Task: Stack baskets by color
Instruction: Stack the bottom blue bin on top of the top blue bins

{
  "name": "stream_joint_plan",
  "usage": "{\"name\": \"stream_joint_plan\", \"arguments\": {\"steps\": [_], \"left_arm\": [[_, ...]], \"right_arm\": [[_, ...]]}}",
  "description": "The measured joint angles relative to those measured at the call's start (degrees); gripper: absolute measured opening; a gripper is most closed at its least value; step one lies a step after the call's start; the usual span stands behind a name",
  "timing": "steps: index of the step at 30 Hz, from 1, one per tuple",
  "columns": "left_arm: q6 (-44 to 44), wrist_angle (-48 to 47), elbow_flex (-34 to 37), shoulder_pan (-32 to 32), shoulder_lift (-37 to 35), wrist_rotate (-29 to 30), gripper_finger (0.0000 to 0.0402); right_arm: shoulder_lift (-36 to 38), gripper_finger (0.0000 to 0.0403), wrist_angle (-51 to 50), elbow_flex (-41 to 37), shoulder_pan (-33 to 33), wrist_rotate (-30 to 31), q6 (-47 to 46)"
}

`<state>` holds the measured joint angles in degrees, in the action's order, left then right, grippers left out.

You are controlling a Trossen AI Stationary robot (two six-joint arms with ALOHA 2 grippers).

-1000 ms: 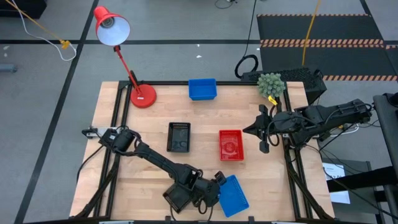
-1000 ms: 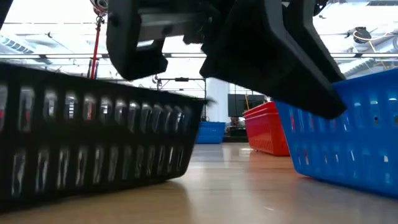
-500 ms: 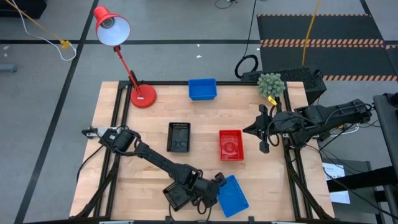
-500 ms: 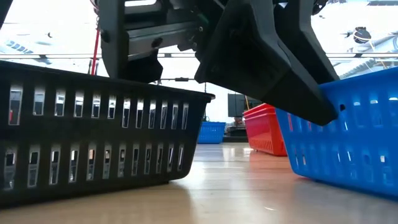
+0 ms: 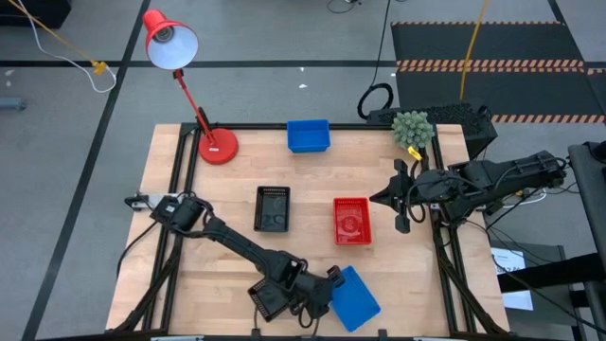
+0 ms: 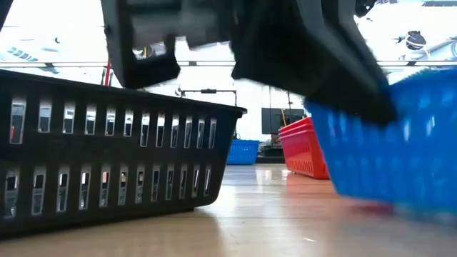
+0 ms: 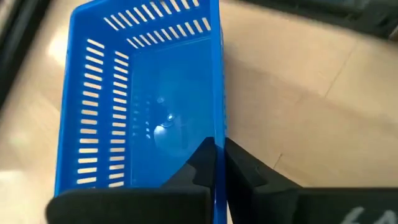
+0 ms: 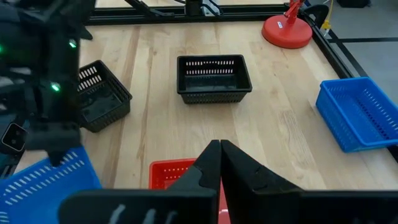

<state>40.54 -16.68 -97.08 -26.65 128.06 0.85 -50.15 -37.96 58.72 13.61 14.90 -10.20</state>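
The left gripper (image 7: pixel 216 163) is clenched on the side wall of a blue basket (image 5: pixel 355 298) at the near edge of the table (image 5: pixel 312 170), one finger inside the wall and one outside, a grip that looks meant to carry it off; the low view seems to show the basket tipped clear of the wood. Just left of it sits a black basket (image 5: pixel 268 298), and a second black basket (image 5: pixel 273 207) and a red basket (image 5: pixel 351 221) rest mid-table, well apart. Another blue basket (image 5: pixel 308 135) waits at the far edge, probably the stack this one belongs to. The right gripper (image 5: pixel 401 196) hovers at the right side beyond the red basket, fingers pressed together and empty. A red desk lamp (image 5: pixel 216 145) stands far left on the wooden top, a small potted plant (image 5: pixel 412 128) far right, with grey floor around.
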Motion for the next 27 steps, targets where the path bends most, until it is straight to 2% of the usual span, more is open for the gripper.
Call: {"name": "stream_joint_plan", "arguments": {"steps": [6,10,13,17,20,24,27], "left_arm": [[-1.71,-1.59,-0.28,-1.37,-5.39,0.73,0.0012],[-3.20,-5.57,-0.29,-2.01,-10.55,4.80,0.0010],[-5.07,-11.69,-0.31,-2.31,-15.06,10.46,0.0008],[-8.83,-20.96,-0.32,-1.63,-20.59,22.32,0.0011],[-11.06,-27.18,-0.31,-0.28,-24.69,28.51,0.0007],[-12.92,-32.30,0.15,3.56,-30.12,31.86,0.0009],[-13.06,-32.82,1.33,8.40,-33.51,32.21,0.0007]], "right_arm": [[0.00,0.0004,-0.01,0.00,0.00,0.00,0.00],[0.02,0.0004,-0.01,0.00,0.00,0.00,0.00],[0.02,0.0004,-0.03,-0.02,0.00,0.00,0.00],[0.02,0.0004,-0.03,-0.02,0.00,0.09,0.53],[0.02,0.0004,-0.14,-0.02,0.00,1.26,1.55],[0.02,0.0004,-0.08,-0.02,-0.04,2.32,3.15],[0.01,0.0004,0.00,-0.02,-0.09,4.07,6.09]]}}
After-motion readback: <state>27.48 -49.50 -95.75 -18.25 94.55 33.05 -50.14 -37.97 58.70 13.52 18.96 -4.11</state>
